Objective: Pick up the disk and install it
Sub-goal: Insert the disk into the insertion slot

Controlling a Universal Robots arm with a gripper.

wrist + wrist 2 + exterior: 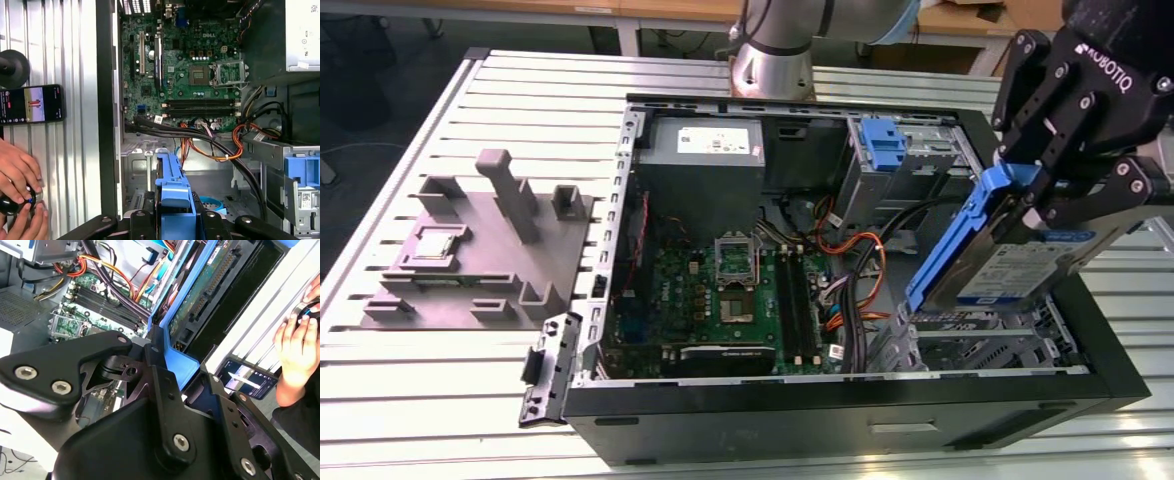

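Note:
In the exterior view my gripper (1067, 198) is shut on the disk (1007, 268), a silver drive with a white-and-blue label and a blue carrier frame. The disk hangs tilted, on edge, above the drive bay (981, 345) at the exterior view's right side of the open computer case (854, 415). In the second wrist view the disk (202, 287) shows its green circuit side and connector, with the blue frame pinched in my gripper (182, 374). The first wrist view looks down the disk's (172, 192) blue frame edge toward the case floor.
Inside the case are the motherboard (727, 295), a grey power-supply box (707, 150), an upright blue latch (883, 145) and orange and black cables (854, 265). A grey fixture (480, 250) lies on the slatted table. A person's hands (17, 192) and a phone (30, 104) are beside the case.

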